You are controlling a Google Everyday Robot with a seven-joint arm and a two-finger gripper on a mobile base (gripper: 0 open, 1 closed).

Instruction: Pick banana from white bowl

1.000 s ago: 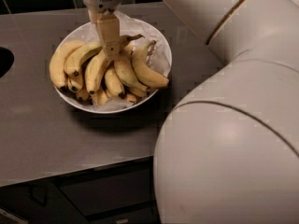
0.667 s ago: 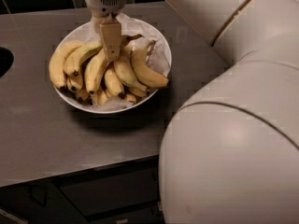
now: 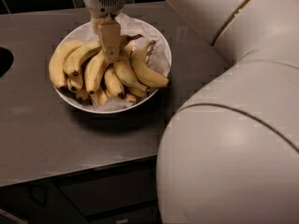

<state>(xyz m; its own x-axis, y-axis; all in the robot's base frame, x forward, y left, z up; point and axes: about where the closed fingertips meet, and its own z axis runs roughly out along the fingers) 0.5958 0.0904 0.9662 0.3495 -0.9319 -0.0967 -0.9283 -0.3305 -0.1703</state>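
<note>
The white bowl (image 3: 161, 45), wide and lined with crinkled white paper, sits on the dark counter and holds a pile of yellow bananas. The banana (image 3: 125, 73), long and slim with a brownish stem pointing up right, lies in the middle of the pile. My gripper (image 3: 111, 55) comes straight down from the top edge of the view and reaches into the pile right beside that banana's stem end. Its tip is hidden among the bananas. A thicker curved banana (image 3: 147, 73) lies at the right side of the bowl.
My arm's large pale housing (image 3: 233, 139) fills the right and lower right of the view. A dark round opening (image 3: 4, 62) is cut into the counter at the left edge. The counter's front edge (image 3: 70, 171) runs below the bowl.
My gripper has sunk a little lower into the bananas. The bowl and the bananas have not visibly moved.
</note>
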